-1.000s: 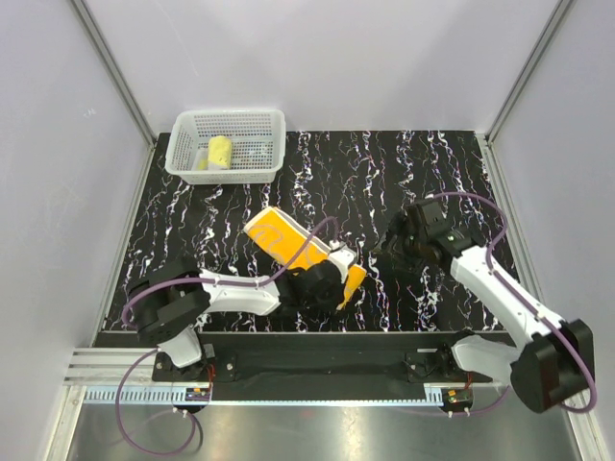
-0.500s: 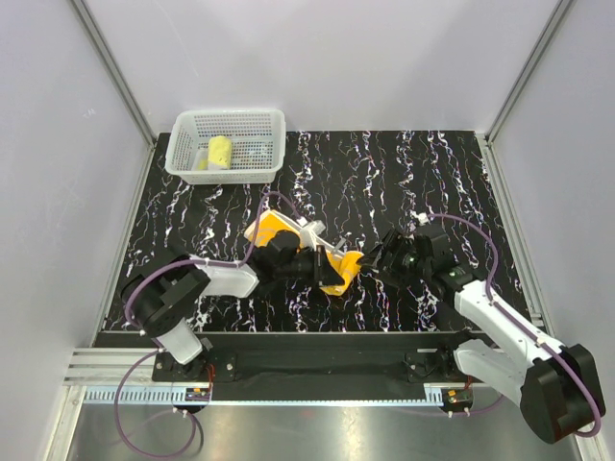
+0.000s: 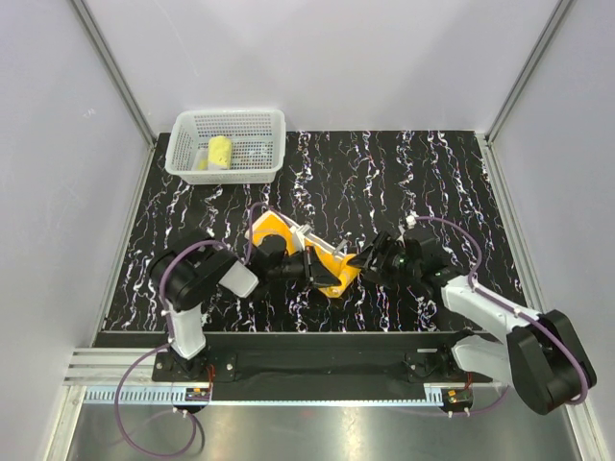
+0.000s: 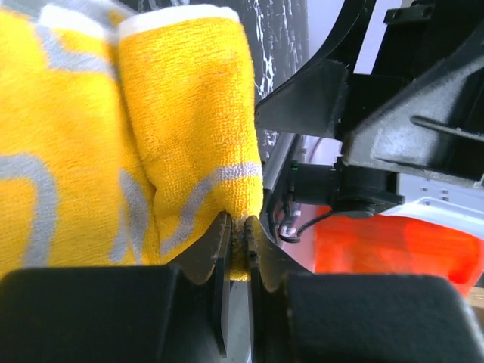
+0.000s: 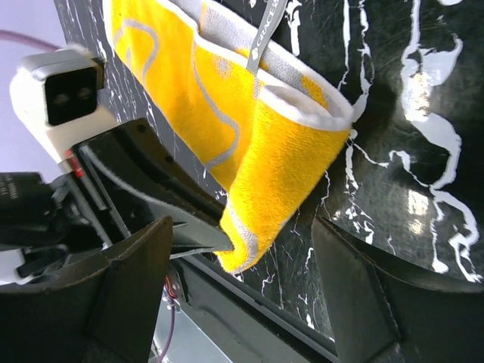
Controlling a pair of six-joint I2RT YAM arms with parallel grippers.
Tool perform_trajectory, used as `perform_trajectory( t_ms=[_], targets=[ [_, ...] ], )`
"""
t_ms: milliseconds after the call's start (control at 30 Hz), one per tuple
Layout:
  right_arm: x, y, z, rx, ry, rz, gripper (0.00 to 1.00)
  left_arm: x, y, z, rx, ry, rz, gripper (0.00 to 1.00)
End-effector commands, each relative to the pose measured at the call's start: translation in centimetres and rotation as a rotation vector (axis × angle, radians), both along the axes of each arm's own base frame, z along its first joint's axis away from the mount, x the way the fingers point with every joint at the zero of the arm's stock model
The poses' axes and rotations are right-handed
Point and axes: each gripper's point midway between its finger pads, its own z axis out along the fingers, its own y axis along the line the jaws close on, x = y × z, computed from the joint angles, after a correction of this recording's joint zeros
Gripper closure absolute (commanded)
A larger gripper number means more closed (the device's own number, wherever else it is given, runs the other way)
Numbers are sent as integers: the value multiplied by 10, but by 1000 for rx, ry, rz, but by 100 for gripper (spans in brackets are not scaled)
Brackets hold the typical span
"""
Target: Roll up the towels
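Item 1, orange towel point(image 3: 272, 231): found mid-table, doubled over, long axis laid diagonally from far-left to near-right. Its near-right corner is pinched by the left gripper point(image 4: 238, 243), jaws pressed almost together on the cloth. Right gripper point(image 5: 242, 276): fingers spread wide, nothing held. The folded corner is framed straight ahead between them, just beside.

Item 2, yellow towel point(image 3: 220, 152): kept in the basket point(image 3: 274, 144), far-left, well apart.
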Motion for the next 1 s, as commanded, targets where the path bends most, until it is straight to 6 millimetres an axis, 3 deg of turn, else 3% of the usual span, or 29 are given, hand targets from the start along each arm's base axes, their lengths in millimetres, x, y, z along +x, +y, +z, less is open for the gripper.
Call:
perform_trajectory(
  t_ms=[0, 333, 667, 867, 967],
  targets=[
    [11, 15, 10, 37, -61, 12, 20, 0, 1, 24, -179, 16, -7, 94],
    [3, 34, -19, -13, 1, 14, 21, 6, 9, 13, -257, 93, 45, 94],
    [9, 21, -44, -108, 46, -71, 28, 11, 14, 13, -264, 112, 70, 94],
    [16, 23, -54, -129, 47, -91, 38, 13, 15, 16, -286, 121, 75, 94],
    [19, 30, -58, -129, 46, -79, 50, 11, 15, 16, -284, 117, 71, 93]
  ],
)
